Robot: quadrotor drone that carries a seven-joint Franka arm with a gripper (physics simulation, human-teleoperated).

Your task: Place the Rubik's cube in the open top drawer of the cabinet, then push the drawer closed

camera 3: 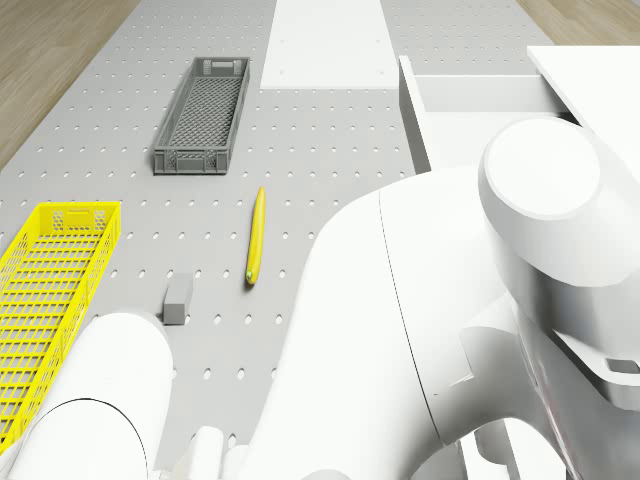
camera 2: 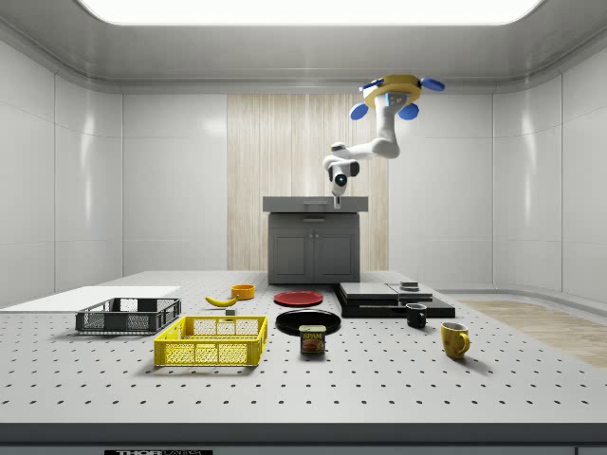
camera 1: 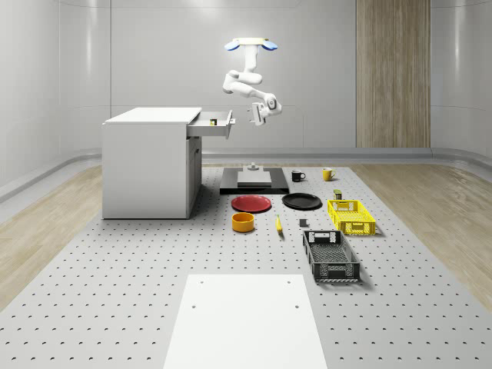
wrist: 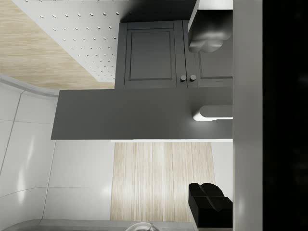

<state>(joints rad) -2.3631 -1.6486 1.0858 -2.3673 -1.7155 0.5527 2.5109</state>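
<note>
The room is bright and evenly lit from a broad ceiling panel [camera 2: 308, 9] at the top of the side view, which glares to pure white. Shadows under the cabinet [camera 1: 150, 165] and crates are soft and short, and the glossy walls carry pale reflections. The wrist view's right edge falls into deep black shade.

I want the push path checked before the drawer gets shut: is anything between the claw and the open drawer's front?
Nothing visible stands in the way. The claw hangs in open air just off the drawer front, on its right in the whole-scene view. The drone hovers above it, beside the cabinet.
</note>
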